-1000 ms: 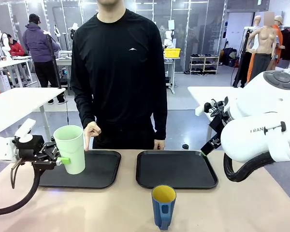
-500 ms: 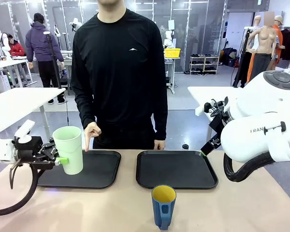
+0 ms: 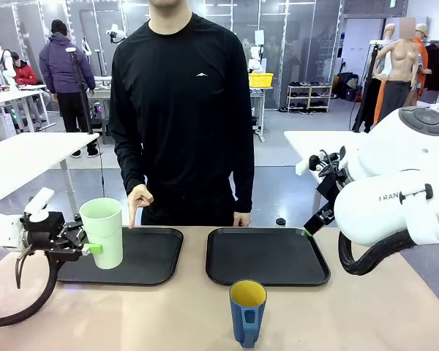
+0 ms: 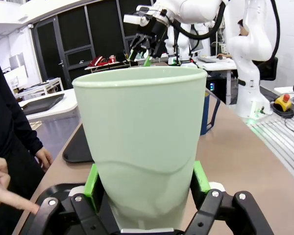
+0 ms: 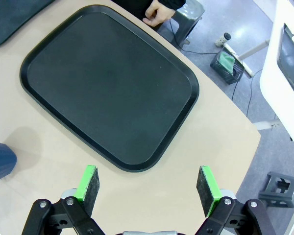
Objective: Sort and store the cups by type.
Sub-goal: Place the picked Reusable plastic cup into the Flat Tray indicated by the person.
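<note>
Tall pale mint-green plastic tumbler (image 3: pixel 102 230) now lower and further left over a black tray (image 3: pixel 157 256), left gripper (image 4: pixel 147 186) clamped around it, right gripper (image 5: pixel 149 188) with fingers spread above second black tray (image 5: pixel 108 88).

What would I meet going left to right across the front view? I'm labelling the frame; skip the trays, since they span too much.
mint-green tumbler, clamped in the left gripper → person's pointing hand → dark blue mug → right arm
</note>
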`<control>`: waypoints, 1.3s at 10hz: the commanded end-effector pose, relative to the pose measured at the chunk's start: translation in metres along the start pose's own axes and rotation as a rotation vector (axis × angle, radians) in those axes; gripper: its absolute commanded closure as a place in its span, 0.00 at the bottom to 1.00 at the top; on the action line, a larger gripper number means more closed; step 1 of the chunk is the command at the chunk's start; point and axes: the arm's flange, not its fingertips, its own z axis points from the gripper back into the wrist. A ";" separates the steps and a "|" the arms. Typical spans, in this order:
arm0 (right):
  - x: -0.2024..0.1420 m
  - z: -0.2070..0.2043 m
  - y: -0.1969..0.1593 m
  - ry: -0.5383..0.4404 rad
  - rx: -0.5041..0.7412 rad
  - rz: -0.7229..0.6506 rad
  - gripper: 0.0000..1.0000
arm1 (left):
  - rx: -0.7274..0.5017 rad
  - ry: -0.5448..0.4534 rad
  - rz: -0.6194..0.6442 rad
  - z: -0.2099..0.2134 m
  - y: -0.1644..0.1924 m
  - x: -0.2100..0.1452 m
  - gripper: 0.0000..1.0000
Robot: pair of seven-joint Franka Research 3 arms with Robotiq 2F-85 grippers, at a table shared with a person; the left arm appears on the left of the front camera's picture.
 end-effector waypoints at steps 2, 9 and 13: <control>0.000 0.000 -0.001 0.000 0.001 -0.001 0.00 | -0.028 -0.037 -0.009 0.002 0.031 -0.024 0.16; 0.000 0.000 -0.001 0.000 0.001 -0.001 0.00 | -0.010 -0.018 0.014 0.006 0.037 -0.036 0.16; 0.000 0.000 -0.001 0.000 0.001 -0.001 0.00 | 0.012 -0.047 -0.070 -0.006 0.071 -0.054 0.16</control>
